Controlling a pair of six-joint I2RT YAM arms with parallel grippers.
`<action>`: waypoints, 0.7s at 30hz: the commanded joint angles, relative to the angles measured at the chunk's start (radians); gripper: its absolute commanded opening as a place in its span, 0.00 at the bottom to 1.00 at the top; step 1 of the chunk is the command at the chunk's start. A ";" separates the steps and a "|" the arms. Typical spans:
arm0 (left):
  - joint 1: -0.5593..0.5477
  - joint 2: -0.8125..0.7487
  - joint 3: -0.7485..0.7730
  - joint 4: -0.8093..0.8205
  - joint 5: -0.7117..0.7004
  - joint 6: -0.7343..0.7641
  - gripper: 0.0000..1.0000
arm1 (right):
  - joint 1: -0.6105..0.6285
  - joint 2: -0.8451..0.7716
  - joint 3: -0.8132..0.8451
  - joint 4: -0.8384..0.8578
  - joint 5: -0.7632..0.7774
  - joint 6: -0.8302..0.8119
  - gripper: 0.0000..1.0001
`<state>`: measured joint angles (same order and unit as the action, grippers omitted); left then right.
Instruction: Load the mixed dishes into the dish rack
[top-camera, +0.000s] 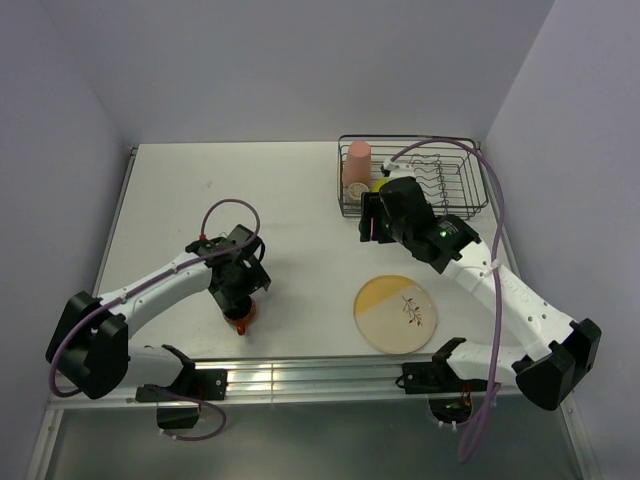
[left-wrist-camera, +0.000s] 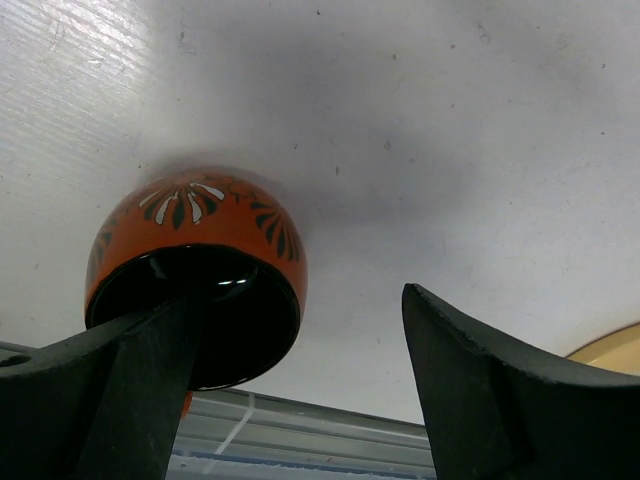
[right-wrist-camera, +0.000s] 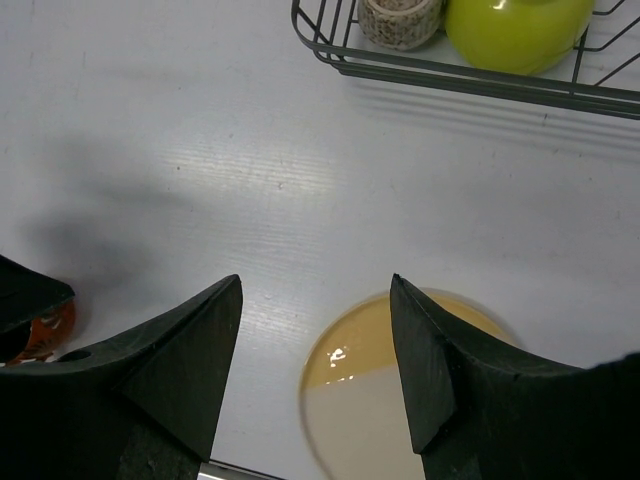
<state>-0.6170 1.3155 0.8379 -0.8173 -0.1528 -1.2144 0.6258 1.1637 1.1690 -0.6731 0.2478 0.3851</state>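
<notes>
The small orange mug (top-camera: 241, 322) stands upright near the table's front edge, dark inside facing the left wrist camera (left-wrist-camera: 195, 270). My left gripper (top-camera: 243, 300) is open; its left finger (left-wrist-camera: 130, 390) overlaps the mug's rim, and the right finger stands apart over bare table. My right gripper (top-camera: 370, 228) is open and empty, just in front of the dish rack (top-camera: 470, 190), above the table (right-wrist-camera: 315, 282). The pale-yellow plate (top-camera: 396, 313) lies flat on the table (right-wrist-camera: 400, 400). The pink tumbler (top-camera: 356, 165), lime-green bowl (right-wrist-camera: 515, 30) and tiny beige cup (right-wrist-camera: 400, 20) sit in the rack.
The rack (right-wrist-camera: 330, 50) stands at the table's back right, close to the right wall. A metal rail (top-camera: 300, 378) runs along the front edge. The orange mug also shows at the far left of the right wrist view (right-wrist-camera: 40, 335).
</notes>
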 joint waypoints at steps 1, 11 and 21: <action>-0.003 0.014 -0.003 0.023 0.010 0.000 0.84 | 0.003 -0.041 -0.002 0.018 0.033 -0.002 0.68; -0.004 0.025 -0.042 0.058 0.021 0.015 0.67 | 0.005 -0.070 0.003 0.006 0.047 -0.005 0.68; -0.003 -0.002 -0.030 0.038 0.002 0.027 0.27 | 0.003 -0.073 0.012 -0.013 0.036 -0.003 0.68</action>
<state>-0.6170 1.3453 0.7967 -0.7792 -0.1459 -1.2015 0.6258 1.1130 1.1690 -0.6762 0.2691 0.3847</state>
